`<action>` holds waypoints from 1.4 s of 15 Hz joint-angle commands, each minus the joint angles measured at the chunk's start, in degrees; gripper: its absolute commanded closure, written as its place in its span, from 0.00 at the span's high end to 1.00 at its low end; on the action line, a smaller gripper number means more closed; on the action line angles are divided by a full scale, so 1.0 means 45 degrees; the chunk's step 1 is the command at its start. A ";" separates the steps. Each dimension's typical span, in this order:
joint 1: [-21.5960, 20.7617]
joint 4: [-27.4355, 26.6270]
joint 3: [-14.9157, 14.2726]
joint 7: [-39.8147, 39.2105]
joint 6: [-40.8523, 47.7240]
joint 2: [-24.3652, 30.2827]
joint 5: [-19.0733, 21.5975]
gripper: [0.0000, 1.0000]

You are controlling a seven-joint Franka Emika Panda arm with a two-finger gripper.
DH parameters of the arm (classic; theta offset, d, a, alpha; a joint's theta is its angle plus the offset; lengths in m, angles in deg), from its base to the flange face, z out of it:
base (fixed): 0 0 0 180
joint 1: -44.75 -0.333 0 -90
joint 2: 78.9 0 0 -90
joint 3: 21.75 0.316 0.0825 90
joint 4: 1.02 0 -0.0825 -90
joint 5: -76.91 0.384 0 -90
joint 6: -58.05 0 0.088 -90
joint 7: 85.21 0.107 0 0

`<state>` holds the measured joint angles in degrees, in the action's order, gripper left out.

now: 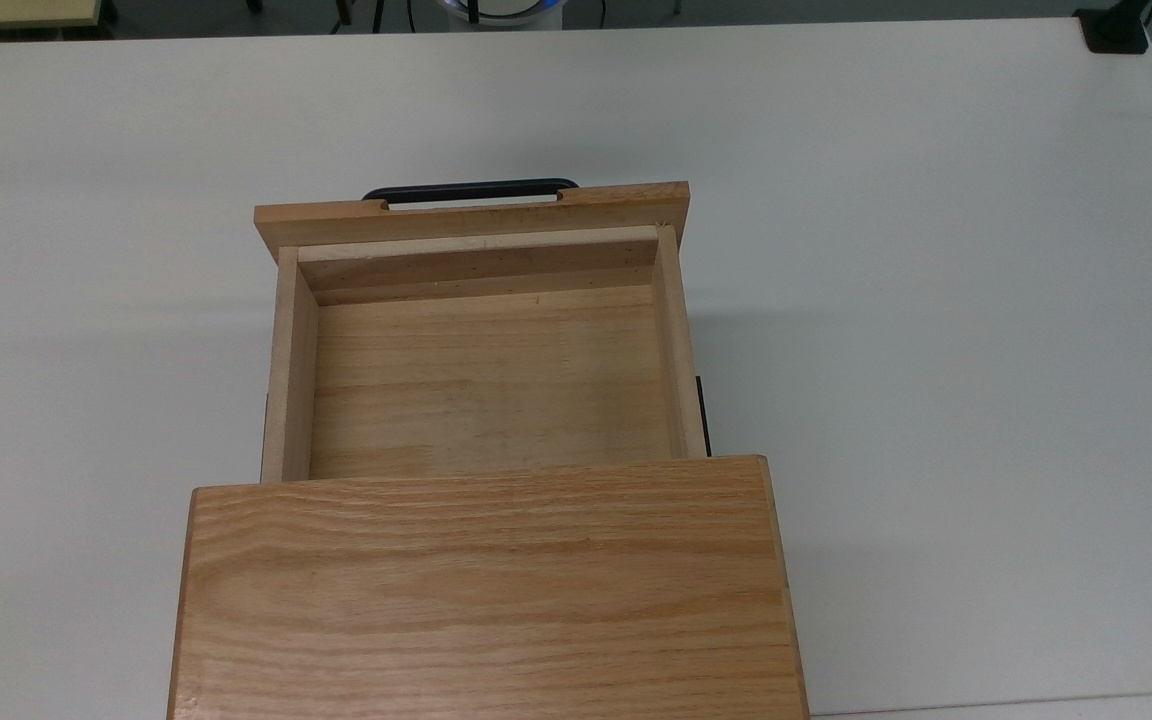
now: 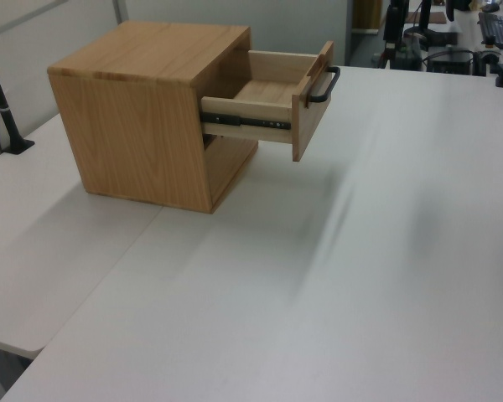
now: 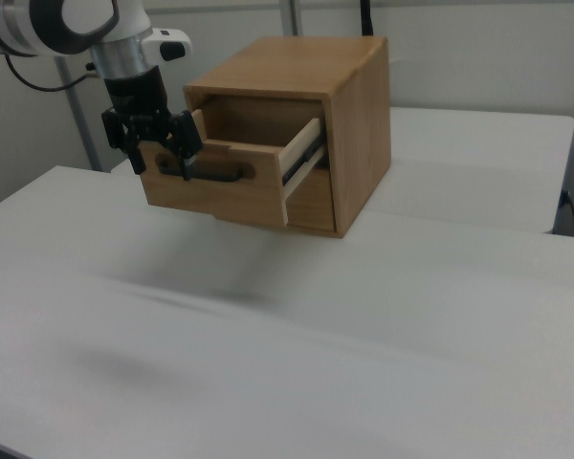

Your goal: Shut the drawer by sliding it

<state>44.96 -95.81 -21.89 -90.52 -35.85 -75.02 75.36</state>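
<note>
At the right view's left, the gripper (image 3: 158, 148) hangs with fingers spread apart before the handle (image 3: 215, 174) of the drawer (image 3: 234, 167), pulled out of the cabinet (image 3: 349, 124).

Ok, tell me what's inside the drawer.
The drawer is pulled out, and the top view shows bare wooden floor and walls, nothing lying in it. Its rear stretch sits under the cabinet top, so what lies there cannot be seen.
</note>
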 commanded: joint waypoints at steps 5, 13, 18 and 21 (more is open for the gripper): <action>0.0031 -0.0282 -0.0008 -0.0168 0.0339 0.0290 -0.0105 1.00; -0.0125 -0.0301 0.0012 -0.0246 0.0203 0.0114 -0.0065 1.00; -0.0223 -0.0496 0.0109 -0.0676 0.0028 -0.0276 -0.0085 0.64; -0.0572 -0.0458 0.0168 -0.0249 -0.0655 -0.0861 0.0032 0.24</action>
<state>44.34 -97.17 -21.29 -92.24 -35.99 -76.90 75.37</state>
